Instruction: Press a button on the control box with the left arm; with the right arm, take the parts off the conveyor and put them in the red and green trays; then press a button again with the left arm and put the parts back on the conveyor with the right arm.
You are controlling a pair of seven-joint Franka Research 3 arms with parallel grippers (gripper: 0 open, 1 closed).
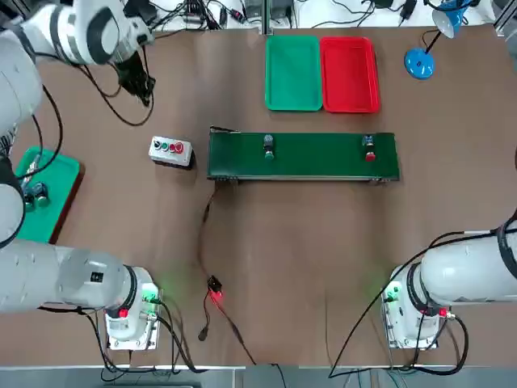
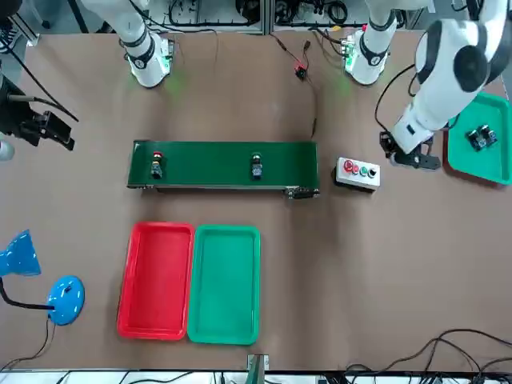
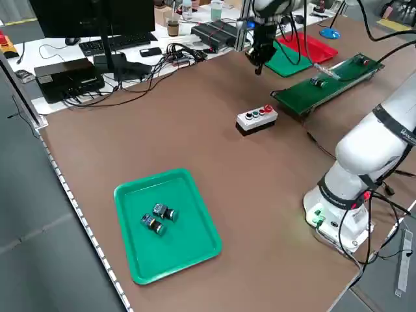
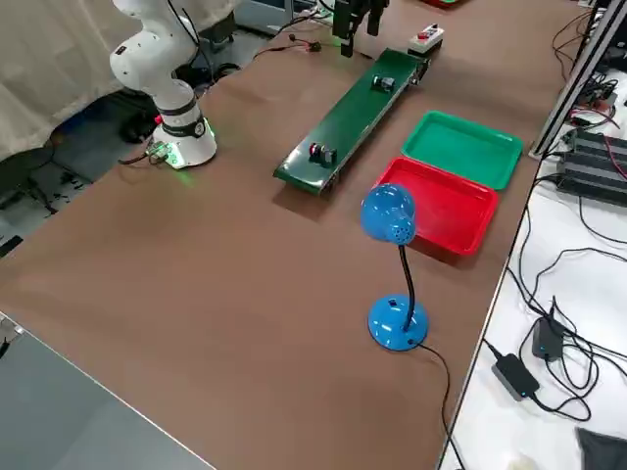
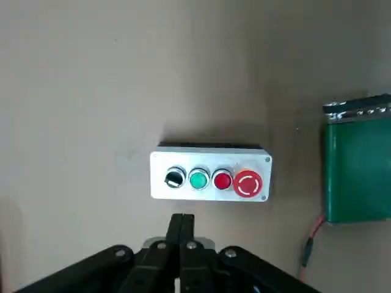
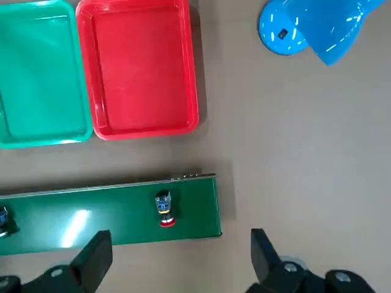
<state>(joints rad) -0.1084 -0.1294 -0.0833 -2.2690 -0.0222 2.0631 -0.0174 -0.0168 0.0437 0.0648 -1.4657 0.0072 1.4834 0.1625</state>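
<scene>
The grey control box (image 1: 170, 150) with its row of buttons lies just left of the green conveyor (image 1: 303, 166). My left gripper (image 1: 144, 87) hovers shut above the table, a little beyond and left of the box; in the left wrist view its gripper (image 5: 181, 227) points at the control box (image 5: 209, 176). Two parts stand on the belt: a green-capped part (image 1: 269, 147) and a red-capped part (image 1: 369, 149). The green tray (image 1: 293, 73) and red tray (image 1: 349, 74) lie side by side behind the conveyor. My right gripper (image 6: 180, 262) hangs open, high over the belt's right end.
A blue desk lamp (image 1: 420, 63) stands at the far right, to the right of the red tray. Another green tray (image 3: 166, 224) holding two small parts sits at the table's left edge. A cable with a red-lit plug (image 1: 215, 293) runs from the conveyor toward the bases.
</scene>
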